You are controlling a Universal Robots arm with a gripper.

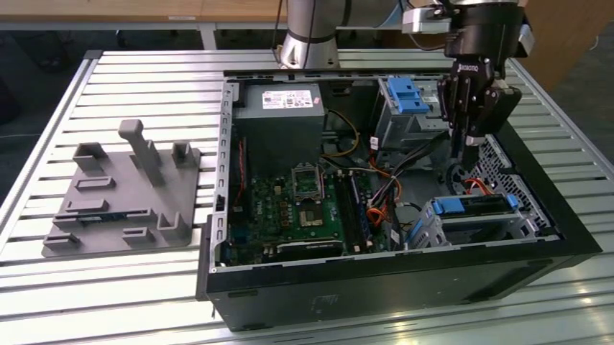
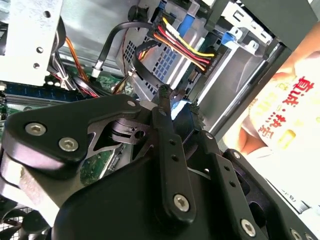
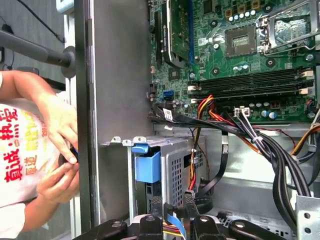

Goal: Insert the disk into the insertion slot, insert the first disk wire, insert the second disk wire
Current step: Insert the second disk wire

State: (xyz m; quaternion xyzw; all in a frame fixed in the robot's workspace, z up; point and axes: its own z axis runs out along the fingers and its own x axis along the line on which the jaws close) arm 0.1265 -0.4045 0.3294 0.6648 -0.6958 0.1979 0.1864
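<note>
Tool (image 1: 468, 159) is dipped down at a tilt into the PC case (image 1: 384, 284), can't tell if it's open or clamped on anything. In the second wrist view the yellow/red/orange wire bundle (image 2: 187, 50) w/ its black plug sits just beside the tool, so prob it's down there for cabling. In the exterior view the disk (image 1: 475, 207) is at 6 o'clock from the tool. It's standing upright in the insertion slot (image 1: 525, 224) and looks seated imo.

Silver-grey jointed arm (image 1: 309, 32) ending in a black claw (image 2: 179, 98) studded with silver screws.
</note>
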